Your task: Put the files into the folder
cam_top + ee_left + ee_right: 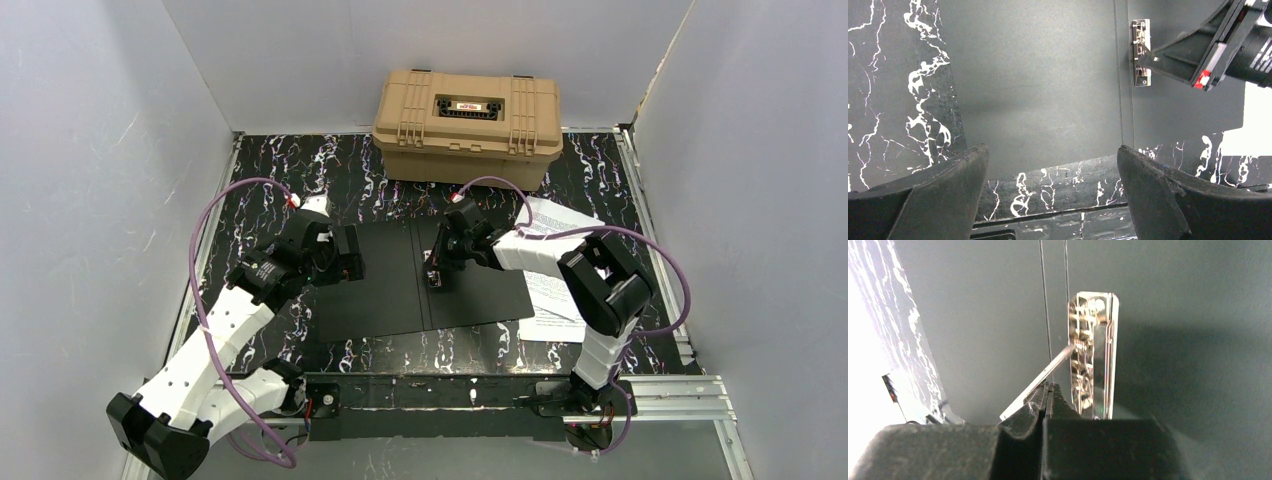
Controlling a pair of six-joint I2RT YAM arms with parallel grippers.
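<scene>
The folder lies open flat on the marbled table, black inside up. A shiny metal clip sits by its spine. The clip's thin silver lever stands raised at a slant, and my right gripper is shut against it. My left gripper hovers open over the folder's left half near its front edge, with nothing between the fingers. The files, white printed sheets, lie to the right of the folder, partly under my right arm.
A tan plastic hard case stands closed at the back of the table, just beyond the folder. White walls enclose the left, back and right sides. A metal rail runs along the near edge by the arm bases.
</scene>
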